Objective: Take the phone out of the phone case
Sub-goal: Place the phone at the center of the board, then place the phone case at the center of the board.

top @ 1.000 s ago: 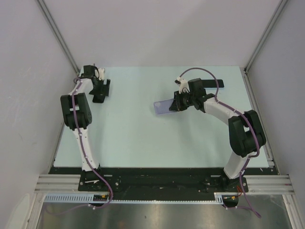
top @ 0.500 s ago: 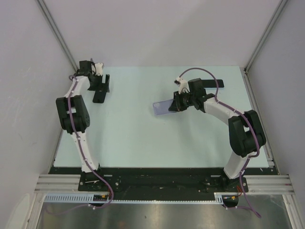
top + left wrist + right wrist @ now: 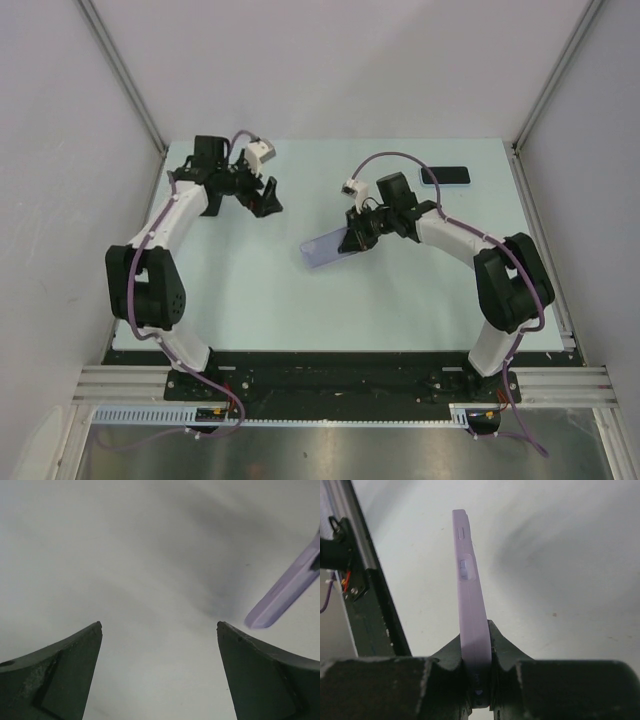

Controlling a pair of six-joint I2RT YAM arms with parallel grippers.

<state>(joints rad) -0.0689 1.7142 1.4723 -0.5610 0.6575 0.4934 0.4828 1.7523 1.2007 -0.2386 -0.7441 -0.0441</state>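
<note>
A lilac phone case (image 3: 325, 247) hangs above the middle of the table, with my right gripper (image 3: 352, 238) shut on its right end. Seen from the right wrist, the case (image 3: 469, 590) stands edge-on and its side buttons show, clamped in the right gripper (image 3: 479, 647). A dark phone (image 3: 445, 176) lies flat at the back right of the table, apart from the case. My left gripper (image 3: 268, 198) is open at the back left, pointing toward the case. In the left wrist view the left gripper (image 3: 160, 630) holds nothing, and the case's end (image 3: 287, 592) shows at the right.
White walls and aluminium frame posts (image 3: 125, 75) enclose the pale table (image 3: 250, 290) on three sides. A black rail (image 3: 330, 358) runs along its near edge by the arm bases. The same rail and cabling (image 3: 365, 605) show left of the case.
My left arm has swung from the back-left corner toward the middle, its gripper now facing the case. The right gripper has carried the case left and nearer, and the phone at the back right now shows fully.
</note>
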